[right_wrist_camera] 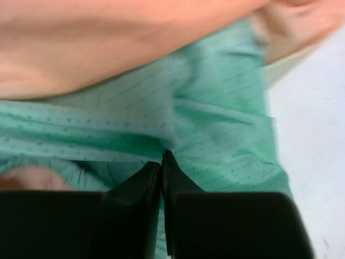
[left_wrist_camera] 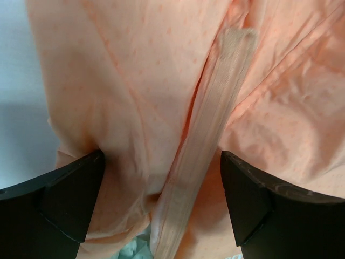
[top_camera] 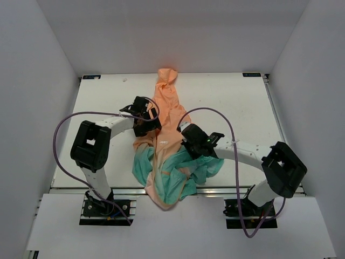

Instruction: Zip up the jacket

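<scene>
Lab bench (top_camera: pixel 108 97) inside white walls (top_camera: pixel 172 32)

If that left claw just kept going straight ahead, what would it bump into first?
Most likely the jacket: the left gripper is open and straddles its orange fabric, with the zipper strip running between the fingers. The cloth is very near, right at the fingertips.

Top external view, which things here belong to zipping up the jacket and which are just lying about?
Part of the job: jacket; its orange zipper tape; left fingers, open astride the tape; right fingers, shut on teal fabric.
Just there: table; purple cables; black corner brackets.
</scene>
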